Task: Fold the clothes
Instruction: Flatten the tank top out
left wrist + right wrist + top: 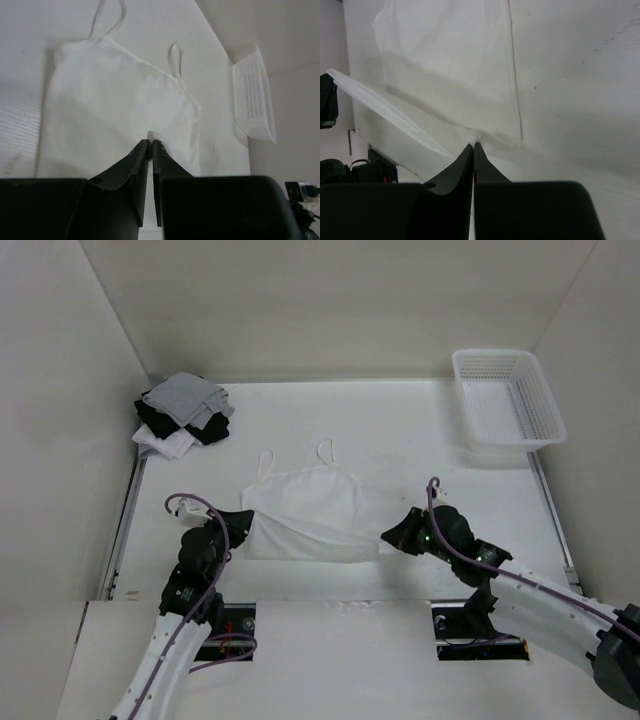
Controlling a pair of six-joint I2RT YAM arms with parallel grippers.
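The white garment [305, 502] lies flat mid-table, straps [325, 450] at the far end. Its near hem [315, 536] is pinched at each corner: the left gripper [243, 524] and the right gripper [388, 537] are both clamped tight on the cloth, a fold of it showing between the left fingertips [142, 150]. The hem looks raised a little and stretched between them. To fold well, I'd say both arms should carry it toward the far side together, level and lightly taut so the middle doesn't sag. They should set it down square just short of the straps, then let go. Pulling unevenly would likely skew the thin fabric.
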